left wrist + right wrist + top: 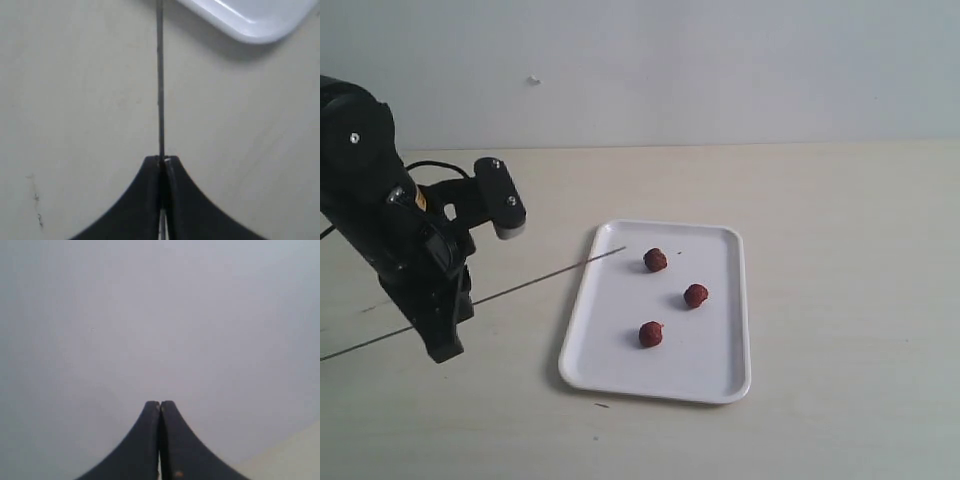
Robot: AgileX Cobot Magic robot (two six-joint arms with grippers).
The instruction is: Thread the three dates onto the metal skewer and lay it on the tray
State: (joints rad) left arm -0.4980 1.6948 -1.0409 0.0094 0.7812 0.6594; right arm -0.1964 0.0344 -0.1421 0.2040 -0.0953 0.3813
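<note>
My left gripper point(465, 303) is shut on the metal skewer point(545, 277), a thin grey rod running crosswise between the fingertips and out on both sides. In the left wrist view the skewer point(160, 80) leaves the closed gripper point(161, 160) and points towards the tray's corner point(250, 22). Its far end reaches just over the left rim of the white tray point(720, 350). Three dates lie apart on the tray: one at the back point(655, 260), one in the middle point(695, 295), one nearer the front point(650, 334). My right gripper point(160, 403) is shut and empty; the exterior view does not show it.
The skewer's tail sticks out behind the left arm to the exterior view's left edge point(360, 344). A pale wall stands behind the light table. The right wrist view shows only a blank grey surface and a sliver of table.
</note>
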